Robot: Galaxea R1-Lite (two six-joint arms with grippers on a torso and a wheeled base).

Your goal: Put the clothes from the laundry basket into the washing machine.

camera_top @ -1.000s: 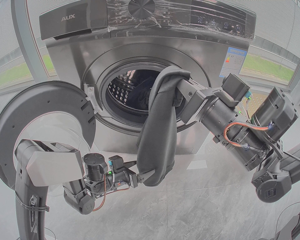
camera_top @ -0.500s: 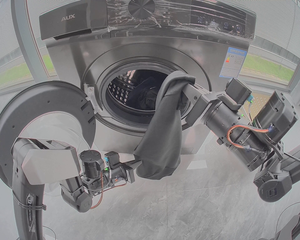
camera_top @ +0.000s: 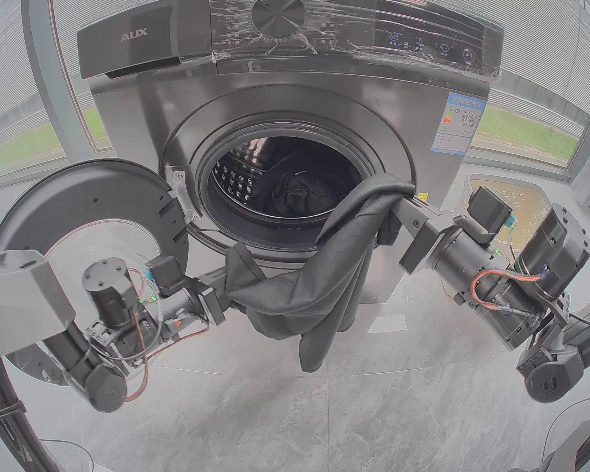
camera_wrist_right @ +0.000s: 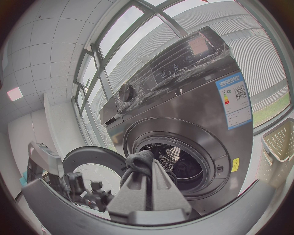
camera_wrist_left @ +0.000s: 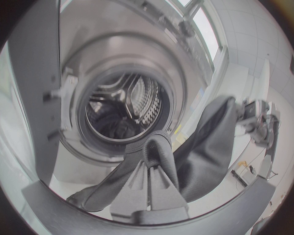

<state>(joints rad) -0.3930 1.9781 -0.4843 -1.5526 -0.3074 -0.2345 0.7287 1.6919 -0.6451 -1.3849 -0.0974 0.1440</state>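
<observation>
Garment [camera_top: 307, 289] between left pincer [camera_top: 227, 286], right pincer [camera_top: 401, 201]

I get lots of soft daylight here. It comes in through the big windows [camera_wrist_right: 128, 33] behind the washing machine [camera_top: 153, 117]. The plastic wrap [camera_top: 344, 24] on top of the machine shines with white glare. The floor [camera_top: 393, 393] is bright and a bit shiny, with only faint shadows on it. Inside the drum [camera_top: 239, 172] it is dark, with small glints on the metal. In both wrist views the corners are black, and straight lines bend round near the edges.
</observation>
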